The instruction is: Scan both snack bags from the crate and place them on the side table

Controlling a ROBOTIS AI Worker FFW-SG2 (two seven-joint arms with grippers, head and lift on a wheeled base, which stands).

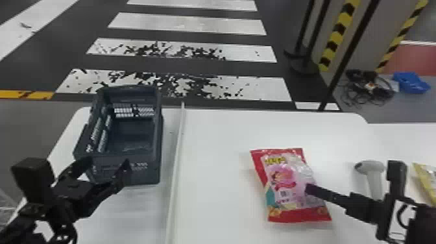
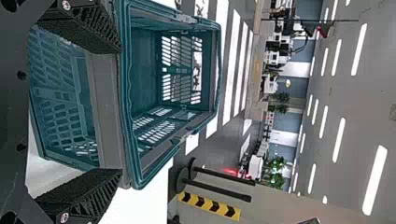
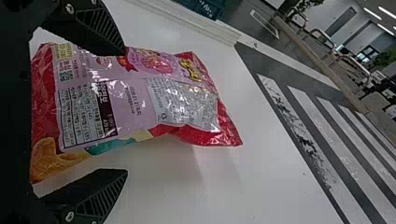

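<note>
Left gripper (image 1: 107, 164) — released, its fingers standing wide apart. I am holding it at the near wall of the crate, and nothing is sitting in its grasp

Crate (image 1: 125, 167), one, dark blue-green with slotted walls. It is standing upright on the left part of the white table (image 1: 220, 129), its rim reaching across the table's far border in the head view. A slim stretch of tabletop is separating its right wall from the raised white strip (image 1: 177, 146), which is running lengthwise from near to far

Red and pink snack bag (image 1: 292, 194), one. It is lying printed face up to the right of that strip, a broad band of white tabletop stretching between the two. More tabletop is extending from its upper seam to the table's far edge

Right gripper (image 1: 312, 190) — also released. I am keeping its fingers spread, one overlapping the bag's border in the wrist view and the other standing beside it; whether either is touching the bag, I am not able to tell

Scanner (image 1: 371, 167), one, pale grey. It is resting to the right of the red bag, apart from it, near my right gripper

Yellow snack bag (image 1: 429, 181), one, partly cut off. It is lying farther right, past the scanner, with tabletop showing between them
</note>
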